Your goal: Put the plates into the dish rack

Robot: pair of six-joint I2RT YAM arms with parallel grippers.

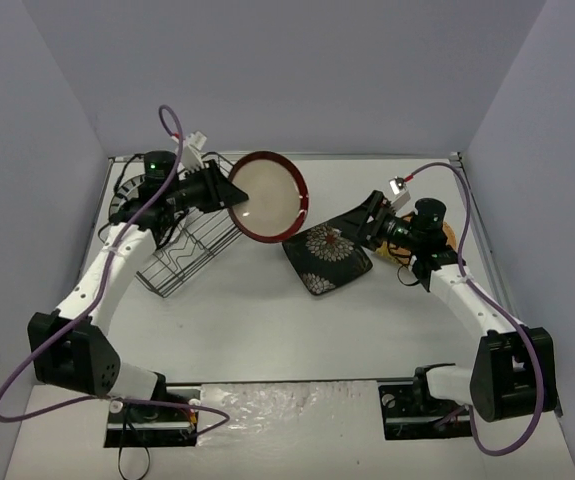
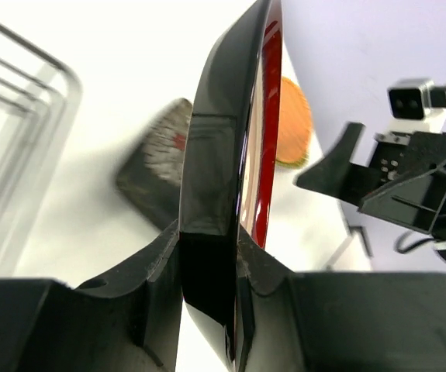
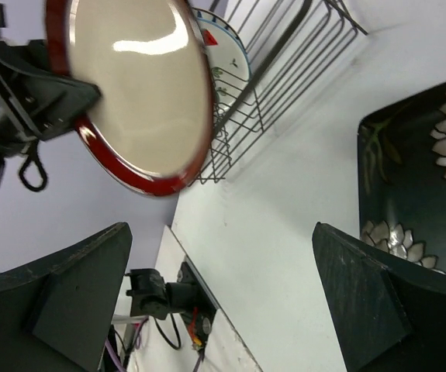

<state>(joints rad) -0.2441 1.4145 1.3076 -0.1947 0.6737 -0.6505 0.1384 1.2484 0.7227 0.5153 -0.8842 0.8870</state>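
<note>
Pinching the edge of the red-rimmed plate (image 2: 223, 155), my left gripper (image 2: 209, 262) is closed narrow on the rim, with one black finger on each face. The plate stands on edge in the air, just beside the dish rack (image 1: 182, 258) and above the table (image 1: 267, 330). My right gripper (image 3: 221, 256) gapes fully open and holds nothing. It hangs near the dark square plate (image 1: 327, 258), which lies flat on the table at centre right.

I judge slippage to be the main risk. The held plate is round, glossy glazed ceramic, pale cream inside with a shiny red-brown band. My grip is only a thin bite on its curved, slick lip, so a tilt or a jolt could let it swing or drop.

A second risk is striking the rack's thin dark wires if I lower the plate off the line of the wavy dividers. It could also hit the white plate (image 3: 226, 58) standing inside.

The square plate is dark with pale flower prints. An orange-tan round plate (image 2: 294, 120) lies beyond it, toward the table's right side.
</note>
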